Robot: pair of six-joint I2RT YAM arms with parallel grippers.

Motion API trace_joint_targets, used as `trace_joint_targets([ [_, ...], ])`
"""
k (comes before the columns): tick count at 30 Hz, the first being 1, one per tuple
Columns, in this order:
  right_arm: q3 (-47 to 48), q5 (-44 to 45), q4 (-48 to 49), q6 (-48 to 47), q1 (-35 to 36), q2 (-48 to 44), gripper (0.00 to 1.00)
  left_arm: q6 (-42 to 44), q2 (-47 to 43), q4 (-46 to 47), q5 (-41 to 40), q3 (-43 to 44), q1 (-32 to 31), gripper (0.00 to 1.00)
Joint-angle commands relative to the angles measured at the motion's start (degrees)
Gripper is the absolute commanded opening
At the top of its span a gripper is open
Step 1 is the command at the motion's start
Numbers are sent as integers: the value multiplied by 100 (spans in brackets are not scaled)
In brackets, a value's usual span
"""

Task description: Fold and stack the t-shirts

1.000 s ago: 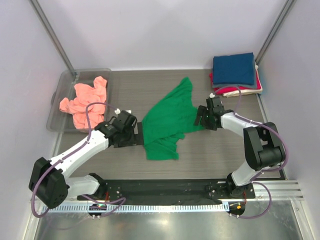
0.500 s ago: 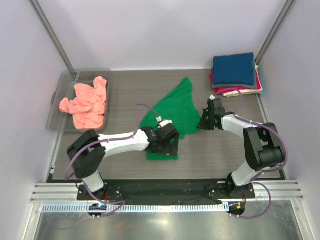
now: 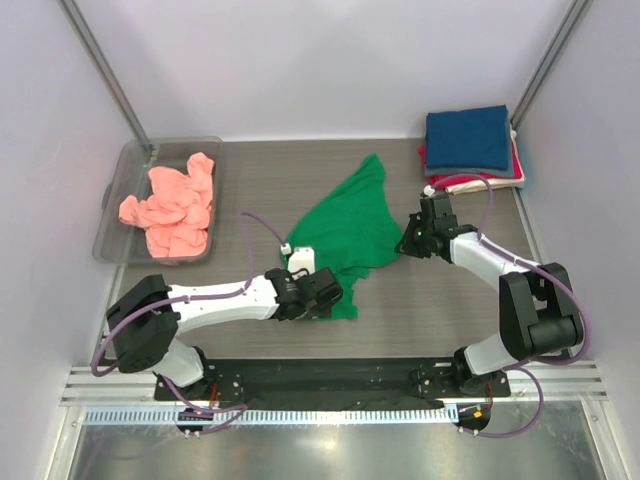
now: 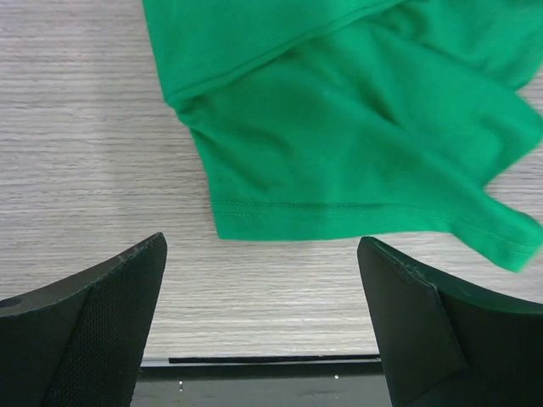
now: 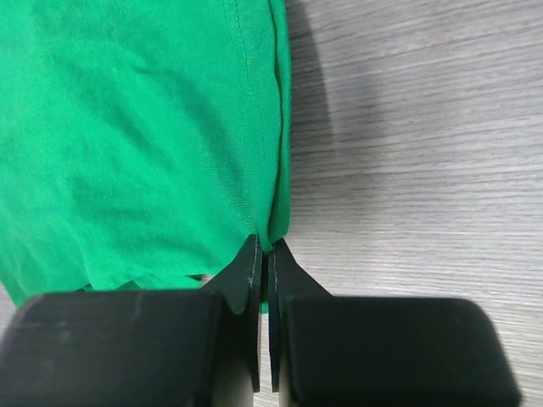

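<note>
Currently the bright green cotton t-shirt, rumpled midway on the grey wood-grain surface, is being spread for folding. Its side edge is pinched in the right tool; the left tool is held apart above the near hem, which should be gripped next.

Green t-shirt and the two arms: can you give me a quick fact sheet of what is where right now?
shirt being handled: green t-shirt, lying unfolded and rumpled mid-table
right gripper: shut, pinching the green t-shirt's right edge
left gripper: open, holding nothing, at the shirt's near hem
waiting shirt: salmon-pink t-shirt, crumpled in the clear bin, far left
folded stack: navy t-shirt on top, red t-shirt and cream t-shirt edges showing beneath, far right corner
</note>
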Motion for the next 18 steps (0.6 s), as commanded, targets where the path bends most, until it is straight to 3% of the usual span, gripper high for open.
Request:
trace_joint_targets([
  [1,223,-88,-72,-102,-16,-46,1,-172,84,105,-261,-28,-135,93],
  [5,232,-88,-81,-111,-16,-64,1,399,145,512,-508,455,-557,94],
  [9,250,-18,-124,-146,-42,-90,1,830,838,617,-244,1236,-646,97],
  [18,267,-53,-203,-164,-113,-204,1,1253,2289,504,-15,2064,-725,95],
])
